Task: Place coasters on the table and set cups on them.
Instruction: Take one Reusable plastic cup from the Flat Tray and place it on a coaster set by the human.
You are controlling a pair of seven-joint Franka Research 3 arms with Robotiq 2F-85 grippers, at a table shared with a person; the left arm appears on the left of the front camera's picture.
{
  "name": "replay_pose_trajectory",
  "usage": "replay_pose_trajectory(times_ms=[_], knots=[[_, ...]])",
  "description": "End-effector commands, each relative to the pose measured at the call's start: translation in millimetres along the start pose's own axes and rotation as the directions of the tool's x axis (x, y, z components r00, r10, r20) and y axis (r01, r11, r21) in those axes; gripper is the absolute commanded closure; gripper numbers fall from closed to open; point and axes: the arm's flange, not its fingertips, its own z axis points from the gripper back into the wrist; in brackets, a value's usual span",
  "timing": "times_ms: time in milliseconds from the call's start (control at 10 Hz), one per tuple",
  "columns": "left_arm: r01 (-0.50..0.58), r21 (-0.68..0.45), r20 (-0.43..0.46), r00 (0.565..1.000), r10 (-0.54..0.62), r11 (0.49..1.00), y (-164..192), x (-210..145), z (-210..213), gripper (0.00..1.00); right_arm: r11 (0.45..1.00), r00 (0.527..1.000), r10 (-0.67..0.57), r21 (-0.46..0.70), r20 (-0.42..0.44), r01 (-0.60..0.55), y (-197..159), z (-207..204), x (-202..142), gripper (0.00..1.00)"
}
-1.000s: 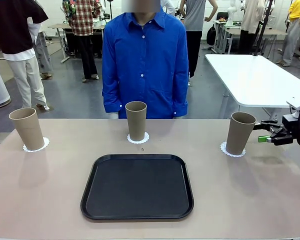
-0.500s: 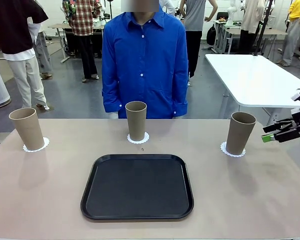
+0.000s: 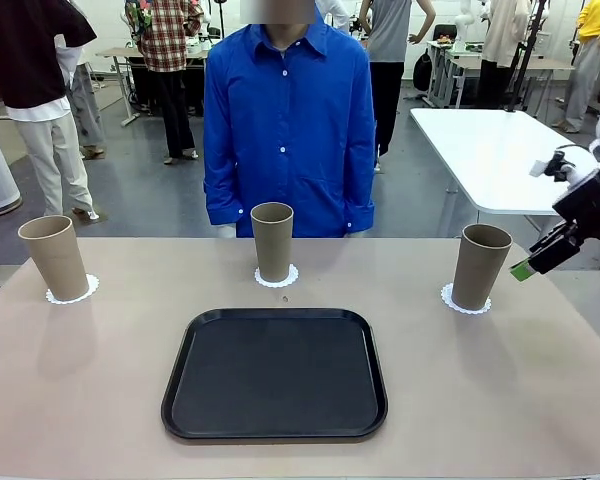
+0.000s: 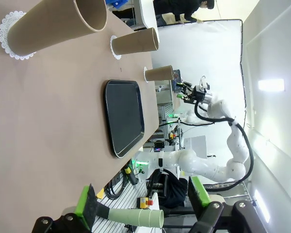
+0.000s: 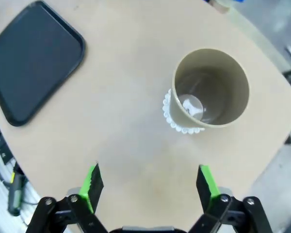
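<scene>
Three cups stand upright on coasters along the worktop's point(image 3: 100, 400) far edge: left cup point(image 3: 54, 257), middle cup point(image 3: 272, 240), right cup point(image 3: 480, 265) on its coaster point(image 3: 450, 299). My right gripper point(image 3: 532, 259) hangs off the right edge, jaws wide, holding nothing. My left gripper point(image 4: 143, 206) too has its jaws wide, empty.

The table point(image 3: 540, 400) carries three coasters point(image 3: 72, 292) and a black tray point(image 3: 275, 374).

Bright, even indoor light, soft shadows beside the cups point(image 3: 272, 241), wide-angle bending in wrist views.
</scene>
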Motion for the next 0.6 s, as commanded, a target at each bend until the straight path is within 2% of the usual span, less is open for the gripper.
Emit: replay_pose_trajectory(times_ms=[0,100,200,300,500], knots=[[-0.001,-0.008,0.012,1.0,0.001,1.0,-2,-1,2,0.0,0.996,0.99,-0.049,-0.074,-0.129,0.04,44,22,24,0.0],[-0.001,-0.008,0.012,1.0,0.001,1.0,-2,-1,2,0.0,0.993,0.982,-0.065,-0.105,-0.178,0.047,58,25,40,0.0],[-0.001,-0.008,0.012,1.0,0.001,1.0,-2,-1,2,0.0,0.993,0.96,-0.088,-0.099,-0.266,0.064,67,28,49,0.0],[-0.001,-0.008,0.012,1.0,0.001,1.0,-2,-1,2,0.0,0.988,0.947,-0.124,-0.128,-0.296,0.09,73,35,57,0.0],[-0.001,-0.008,0.012,1.0,0.001,1.0,-2,-1,2,0.0,0.989,0.952,-0.138,-0.083,-0.274,0.119,60,53,64,0.0]])
